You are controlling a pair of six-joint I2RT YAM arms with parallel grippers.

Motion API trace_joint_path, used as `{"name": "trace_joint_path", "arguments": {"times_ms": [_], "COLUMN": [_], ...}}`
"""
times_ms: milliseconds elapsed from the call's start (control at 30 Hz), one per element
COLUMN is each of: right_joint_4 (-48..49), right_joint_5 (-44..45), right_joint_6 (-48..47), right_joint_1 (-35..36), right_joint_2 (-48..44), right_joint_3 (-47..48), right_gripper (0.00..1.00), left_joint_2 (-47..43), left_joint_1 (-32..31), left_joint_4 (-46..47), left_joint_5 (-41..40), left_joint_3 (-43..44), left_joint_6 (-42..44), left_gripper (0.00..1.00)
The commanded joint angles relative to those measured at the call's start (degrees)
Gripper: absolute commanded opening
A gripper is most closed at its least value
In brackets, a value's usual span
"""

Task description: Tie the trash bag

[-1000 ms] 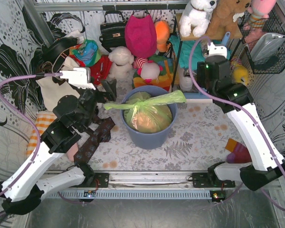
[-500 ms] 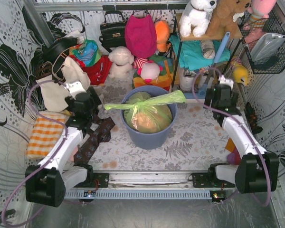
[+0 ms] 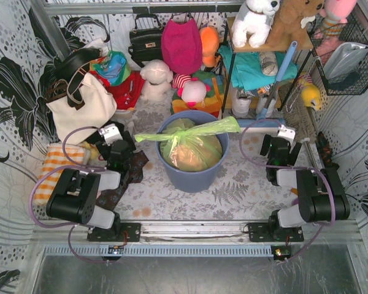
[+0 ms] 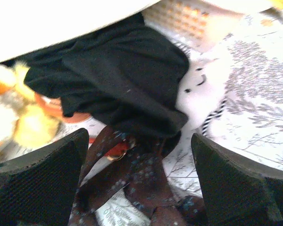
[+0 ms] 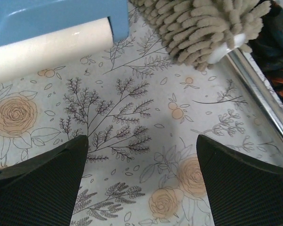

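- Two claws, both spread to full width and both holding nothing: left gripper (image 4: 140, 188) low over a patterned necktie (image 4: 108, 193) and a black cloth (image 4: 122, 80), right gripper (image 5: 141, 188) low over bare floral tablecloth (image 5: 132, 122), close to a shaggy duster head (image 5: 203, 28).
- Between them, at table centre: trash bag (image 3: 193, 153), seated in the blue-grey bin (image 3: 190, 179), tan paper showing through the green film.
- Across the bin's mouth: bag neck drawn out into a twisted green band (image 3: 190, 130), long axis side to side, right end a little farther from the arm bases than the left.
- Key relation for any next reach: left end of the band just beside the left gripper, on its inboard side; right end well apart from the right gripper, inboard and farther back. Left arm the nearer one, by judgement.
- From each claw, bag lying toward the table's middle and higher up, at rim level; absent from both wrist views, so neither claw aimed at it.
- Looks gathered and possibly knotted at mid-band; firmness of any knot impossible to tell from above.
- Likely needs, if more tying remains: lift to rim height, turn inward, close across the band rather than along it.
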Motion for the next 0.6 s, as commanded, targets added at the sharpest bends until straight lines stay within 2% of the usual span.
{"name": "trace_joint_path", "arguments": {"times_ms": [0,100,167,233,300,467,567], "right_joint_4": [21.29,26.92,28.86,31.68,32.14,32.97,39.71], "right_joint_5": [-2.87,-10.34,-11.12,-11.60,-11.61,-11.70,-13.99], "right_joint_6": [-4.74,-7.65,-7.58,-8.04,-7.91,-7.98,-8.67], "right_joint_1": [0.03,0.27,0.29,0.29,0.29,0.30,0.29], "right_joint_2": [4.86,4.73,4.04,4.19,4.17,4.15,4.14], "right_joint_3": [-2.07,-5.23,-6.70,-7.77,-8.07,-8.56,-12.18], "right_gripper": [0.97,0.97,0.97,0.97,0.97,0.97,0.97], "left_joint_2": [1.37,-0.71,-0.42,3.83,1.65,2.39,2.18], "left_joint_1": [-0.35,0.00,0.73,0.96,1.35,2.20,2.20], "left_joint_4": [15.35,25.27,32.43,41.51,31.85,33.25,32.18], "left_joint_5": [3.16,9.11,13.83,17.71,19.03,19.64,19.68], "left_joint_3": [-0.53,-6.50,-10.62,-12.66,-10.08,-9.80,-9.53], "left_joint_6": [4.30,5.65,6.26,9.57,7.57,7.36,7.13], "left_gripper": [0.98,0.98,0.98,0.98,0.98,0.98,0.98]}}
